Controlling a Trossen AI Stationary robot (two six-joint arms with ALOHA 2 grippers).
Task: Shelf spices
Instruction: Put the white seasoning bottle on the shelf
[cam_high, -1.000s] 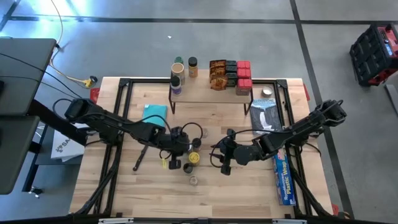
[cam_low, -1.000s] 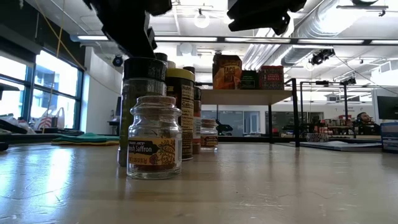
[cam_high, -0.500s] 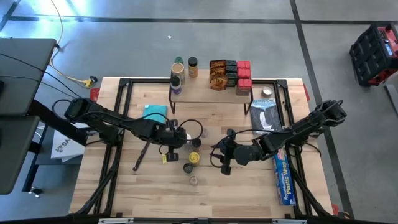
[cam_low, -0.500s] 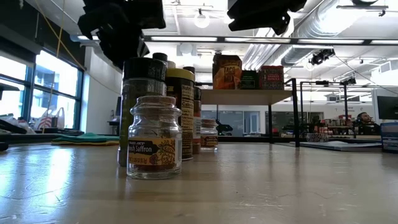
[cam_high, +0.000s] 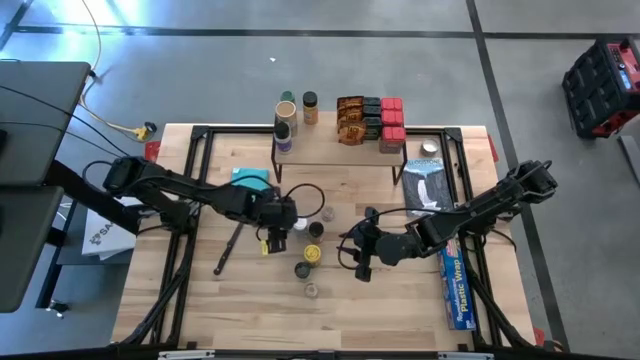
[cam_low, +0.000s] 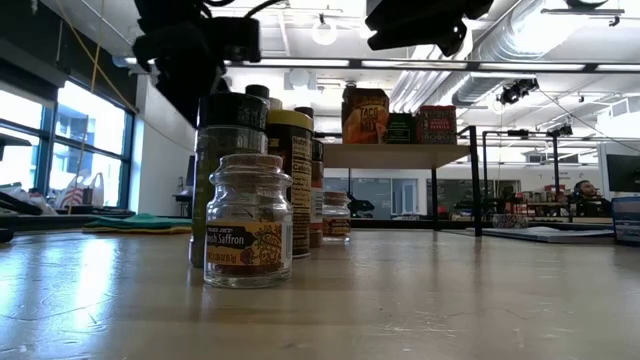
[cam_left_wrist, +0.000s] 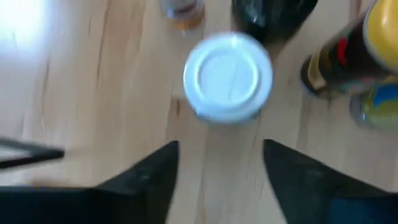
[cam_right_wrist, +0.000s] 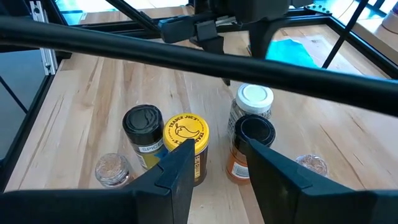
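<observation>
While several spices already line the shelf at the table's far edge, the left gripper hangs with fingers parted and empty just above a white-lidded jar, apparently lining up to grasp it. The right gripper, half open and holding nothing, waits beside the cluster of jars standing mid-table, which keeps it within reach.
</observation>
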